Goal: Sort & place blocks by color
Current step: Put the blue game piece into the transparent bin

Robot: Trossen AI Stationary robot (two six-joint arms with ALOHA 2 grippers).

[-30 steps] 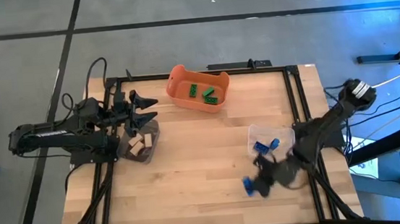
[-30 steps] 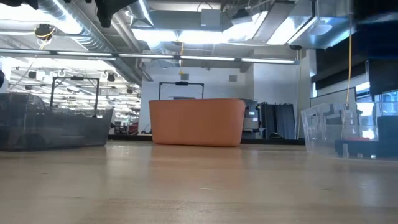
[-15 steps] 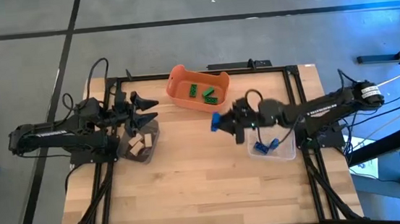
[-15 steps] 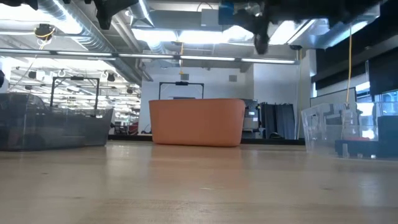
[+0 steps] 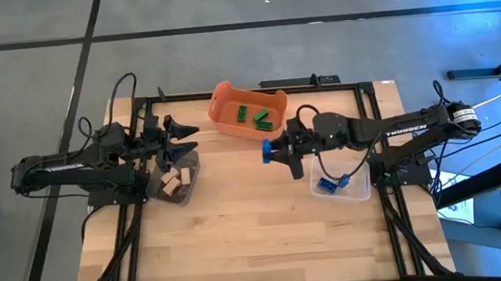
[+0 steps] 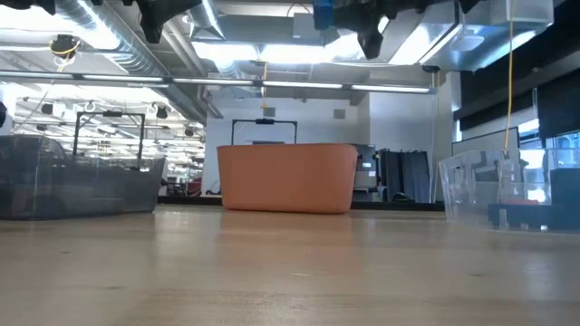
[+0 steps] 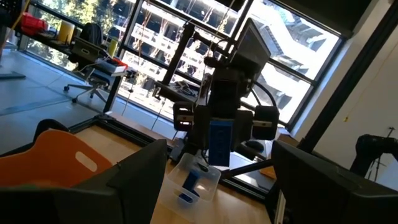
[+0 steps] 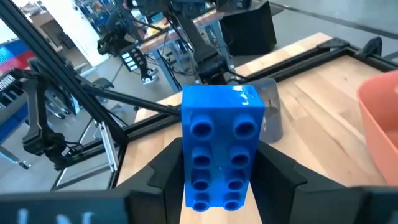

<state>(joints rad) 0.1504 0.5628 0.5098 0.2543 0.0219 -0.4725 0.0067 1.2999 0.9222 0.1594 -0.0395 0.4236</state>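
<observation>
My right gripper (image 5: 279,149) is shut on a blue brick (image 5: 270,150), high over the table's middle and just on the near side of the orange tub (image 5: 248,110). The tub holds green bricks (image 5: 260,118). More blue bricks (image 5: 330,185) lie in the clear container (image 5: 340,180) at the right. My left gripper (image 5: 187,138) is open and hovers over the dark container (image 5: 177,184), where tan wooden blocks (image 5: 173,181) lie. The left wrist view shows the held blue brick (image 7: 220,142) ahead beyond its own open fingers. My right gripper pinches the blue brick (image 8: 221,146) between its two fingers (image 8: 166,171), one on each long side. The brick's studded face is turned toward the wrist camera. The fingers lie about level, pointing toward the table's left. The brick is lifted clear, high over the table (image 6: 324,13).
The orange tub (image 6: 286,177) stands at the far middle of the table, the dark container (image 6: 77,186) at the left and the clear container (image 6: 507,195) at the right. Bare wood (image 5: 249,222) fills the near half. A black frame (image 5: 372,121) runs along the table's edges.
My right gripper has carried the blue brick up from low over the near right part of the table, toward the far edge and the left, to a spot high beside the orange tub. It has turned to point toward the table's left. It has stayed shut on the brick.
</observation>
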